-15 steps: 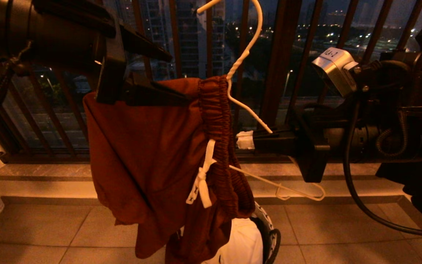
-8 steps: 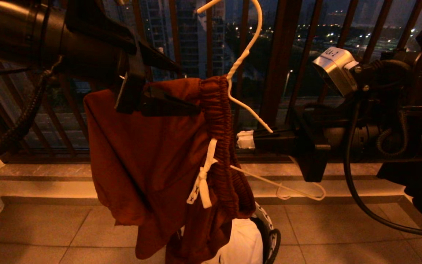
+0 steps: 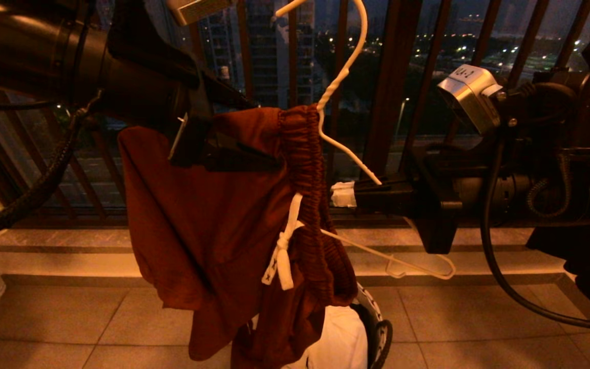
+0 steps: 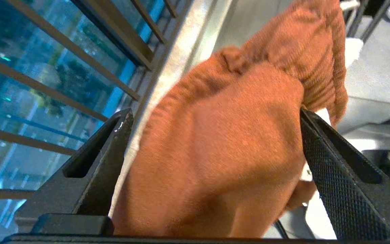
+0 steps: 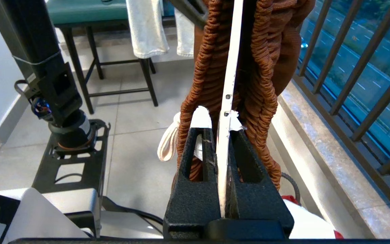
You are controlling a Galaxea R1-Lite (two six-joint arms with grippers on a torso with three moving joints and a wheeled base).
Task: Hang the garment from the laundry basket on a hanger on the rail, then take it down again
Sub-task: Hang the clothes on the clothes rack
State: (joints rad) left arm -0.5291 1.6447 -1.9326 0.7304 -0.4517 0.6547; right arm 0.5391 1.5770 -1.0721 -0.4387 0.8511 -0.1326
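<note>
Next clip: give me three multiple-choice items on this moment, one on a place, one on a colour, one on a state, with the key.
1. Where is the basket?
A. on the floor under the shorts
B. on the rail
C. in the left claw

2. What colour is the shorts' drawstring?
A. black
B. white
C. rust-brown

3. What is the right claw doing?
A. standing open
B. shut on the hanger
C. shut on the drawstring

Key: A, its patterned rim shows below the hanging cloth; B, the knotted cord is white against the waistband; B, the right wrist view shows the white wire pinched between the fingers.
</note>
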